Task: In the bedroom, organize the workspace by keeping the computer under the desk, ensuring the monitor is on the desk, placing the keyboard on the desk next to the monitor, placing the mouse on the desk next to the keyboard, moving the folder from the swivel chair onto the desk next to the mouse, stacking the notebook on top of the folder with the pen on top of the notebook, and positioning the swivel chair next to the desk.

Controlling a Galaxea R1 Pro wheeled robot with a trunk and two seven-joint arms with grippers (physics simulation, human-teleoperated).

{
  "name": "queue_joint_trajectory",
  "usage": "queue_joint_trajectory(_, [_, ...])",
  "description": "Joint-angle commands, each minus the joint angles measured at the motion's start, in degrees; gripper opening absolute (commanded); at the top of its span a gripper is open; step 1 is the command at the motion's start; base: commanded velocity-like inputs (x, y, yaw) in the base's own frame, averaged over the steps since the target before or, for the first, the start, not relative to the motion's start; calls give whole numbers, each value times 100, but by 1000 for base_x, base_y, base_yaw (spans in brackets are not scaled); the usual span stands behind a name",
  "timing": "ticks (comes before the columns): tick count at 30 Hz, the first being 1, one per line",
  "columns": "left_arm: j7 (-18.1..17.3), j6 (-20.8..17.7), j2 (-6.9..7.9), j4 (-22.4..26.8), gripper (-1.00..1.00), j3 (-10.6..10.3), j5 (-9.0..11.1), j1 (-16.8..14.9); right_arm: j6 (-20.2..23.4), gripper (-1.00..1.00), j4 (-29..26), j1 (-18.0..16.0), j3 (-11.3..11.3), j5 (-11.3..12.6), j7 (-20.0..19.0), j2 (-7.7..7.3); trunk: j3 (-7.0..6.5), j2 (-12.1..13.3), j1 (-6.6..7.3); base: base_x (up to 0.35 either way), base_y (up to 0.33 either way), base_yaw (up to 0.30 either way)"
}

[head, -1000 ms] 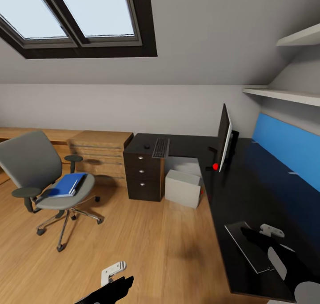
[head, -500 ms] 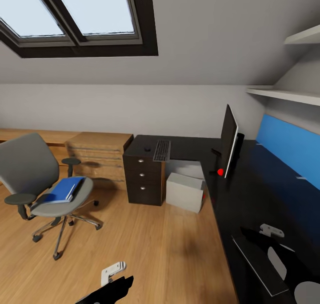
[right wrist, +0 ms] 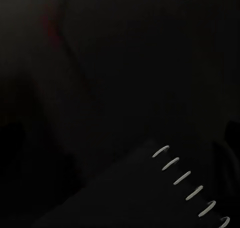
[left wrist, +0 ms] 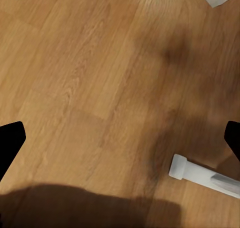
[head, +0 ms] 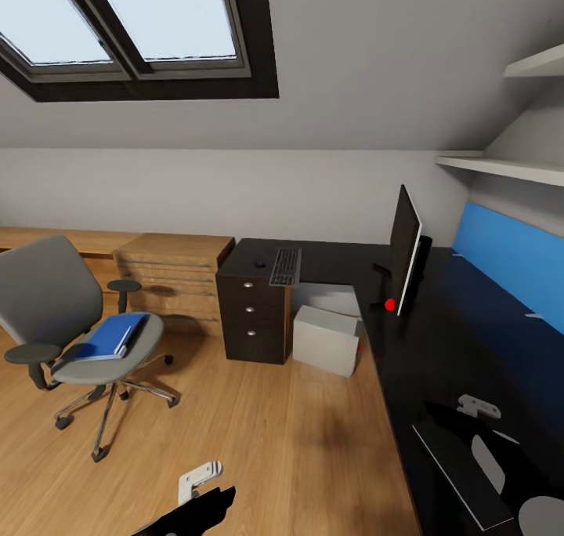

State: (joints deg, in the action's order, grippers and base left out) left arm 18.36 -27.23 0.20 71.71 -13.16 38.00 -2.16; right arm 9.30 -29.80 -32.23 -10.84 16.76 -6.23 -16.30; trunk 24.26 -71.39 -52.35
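The grey swivel chair [head: 51,301] stands on the floor at the left, with the blue folder [head: 111,336] on its seat. On the black desk [head: 439,340] the keyboard [head: 285,266] and mouse [head: 259,265] lie above the drawer unit. The monitor [head: 405,248] stands upright further right. The computer [head: 327,337] sits on the floor under the desk. The dark notebook [head: 458,473], its spiral rings [right wrist: 190,185] showing, lies on the near desk end below my open right gripper [right wrist: 120,138]. My left gripper [left wrist: 120,143] hangs open over bare floor. The pen is out of view.
A wooden dresser [head: 176,273] stands against the wall between chair and desk. A blue wall panel [head: 509,258] and white shelves [head: 501,164] line the wall behind the desk. Wood floor [head: 258,434] lies open between chair and desk. A white part [left wrist: 202,174] lies low near my left gripper.
The whole picture shifted a second ago, so the camera moved; over the last half second it is almost still. The chair, folder, keyboard and notebook stay put, and both arms hold their pose.
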Motion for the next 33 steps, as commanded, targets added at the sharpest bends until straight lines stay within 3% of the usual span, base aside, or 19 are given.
queue_joint_trajectory(1, [53,-10,1,9,100,-7,61,-4,36,100,-8,-2,-26,33,-26,3,6,-4,0,0,0,0])
queue_joint_trajectory(11, [56,-18,6,10,100,19,68,-4,34,100,-8,-2,-8,19,-13,9,6,-4,0,0,0,0])
queue_joint_trajectory(22, [70,-19,6,23,100,-7,73,-4,50,100,9,-2,17,-419,426,47,6,-4,0,0,0,0])
queue_joint_trajectory(33, [78,-19,-5,32,100,-15,71,-4,53,100,15,-2,20,-512,488,64,24,-44,-22,0,0,0])
